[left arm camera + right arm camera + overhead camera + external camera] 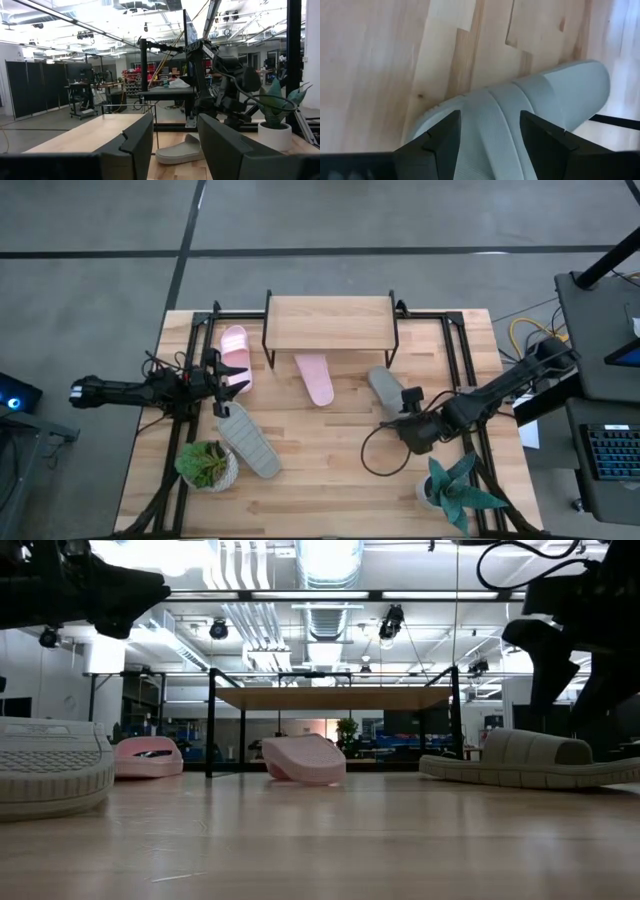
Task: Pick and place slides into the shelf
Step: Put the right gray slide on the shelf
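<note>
The shelf (330,323) stands at the table's far middle. One pink slide (235,353) lies left of it, and another pink slide (318,379) lies just in front of it. A grey slide (249,440) rests sole-up at near left. The second grey slide (384,387) lies right of centre. My right gripper (405,402) (490,120) is open, pointing down over this slide, with its wide strap (495,130) between the fingers. My left gripper (228,392) (175,122) is open and held level between the left pink and left grey slides, touching nothing. My right gripper comes from above with one finger (437,137) on either side of the grey slide's strap (492,117), across its width. The slide lies flat on the table. I cannot tell whether the fingers touch the strap.
A potted plant (208,465) stands at near left and another (455,485) at near right. A black cable loop (385,452) lies by the right arm. Black frame rails (190,360) run along both table sides. Bare wood lies in the near middle.
</note>
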Available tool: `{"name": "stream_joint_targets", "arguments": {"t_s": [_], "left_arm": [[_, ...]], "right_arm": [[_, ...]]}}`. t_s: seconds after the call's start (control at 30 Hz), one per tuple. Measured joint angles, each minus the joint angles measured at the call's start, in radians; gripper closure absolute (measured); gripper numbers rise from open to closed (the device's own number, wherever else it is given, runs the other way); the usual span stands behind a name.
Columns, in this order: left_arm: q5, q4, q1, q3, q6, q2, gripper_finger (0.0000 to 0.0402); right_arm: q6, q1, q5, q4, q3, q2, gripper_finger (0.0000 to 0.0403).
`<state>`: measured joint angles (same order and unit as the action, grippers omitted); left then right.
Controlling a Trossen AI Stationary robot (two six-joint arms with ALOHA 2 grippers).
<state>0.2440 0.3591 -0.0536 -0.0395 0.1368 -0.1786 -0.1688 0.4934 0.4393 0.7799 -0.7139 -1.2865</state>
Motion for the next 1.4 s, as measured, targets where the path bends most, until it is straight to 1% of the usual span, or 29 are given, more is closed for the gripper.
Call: {"name": "stream_joint_targets", "arguments": {"t_s": [0.17, 0.33, 0.43, 0.53, 0.63, 0.83, 0.93, 1.07, 1.17, 1.27, 1.4], "left_arm": [[0.000, 0.000, 0.000, 0.000, 0.000, -0.006, 0.0260], [0.000, -0.001, 0.000, 0.000, 0.000, -0.013, 0.0260], [0.000, -0.002, 0.000, 0.000, 0.000, -0.020, 0.0260], [0.000, -0.002, 0.000, 0.000, 0.000, -0.029, 0.0260], [0.000, 0.000, 0.000, 0.000, 0.000, -0.037, 0.0260], [0.000, -0.001, 0.000, 0.000, -0.001, -0.037, 0.0260], [0.000, 0.000, 0.000, 0.000, -0.001, -0.038, 0.0260], [0.000, -0.001, 0.000, 0.000, -0.001, -0.044, 0.0260], [-0.001, -0.002, 0.000, 0.000, -0.001, -0.048, 0.0260], [0.000, -0.001, 0.000, 0.000, -0.001, -0.050, 0.0260], [-0.001, -0.001, 0.000, 0.000, 0.000, -0.050, 0.0260]], "right_arm": [[-0.008, 0.007, 0.014, 0.002, 0.000, -0.030, 0.0209], [-0.017, 0.025, 0.041, 0.005, 0.001, -0.094, 0.0209], [-0.035, 0.041, 0.090, 0.013, 0.000, -0.139, 0.0209], [-0.077, 0.056, 0.173, 0.036, -0.009, -0.183, 0.0209], [-0.107, 0.066, 0.222, 0.050, -0.011, -0.216, 0.0209], [-0.123, 0.068, 0.252, 0.051, -0.012, -0.265, 0.0210], [-0.164, 0.068, 0.285, 0.055, -0.012, -0.288, 0.0218], [-0.241, 0.068, 0.320, 0.069, -0.012, -0.305, 0.0241], [-0.264, 0.068, 0.325, 0.083, -0.013, -0.307, 0.0266], [-0.276, 0.068, 0.324, 0.096, -0.013, -0.306, 0.0303], [-0.284, 0.067, 0.306, 0.106, -0.013, -0.306, 0.0367]]}}
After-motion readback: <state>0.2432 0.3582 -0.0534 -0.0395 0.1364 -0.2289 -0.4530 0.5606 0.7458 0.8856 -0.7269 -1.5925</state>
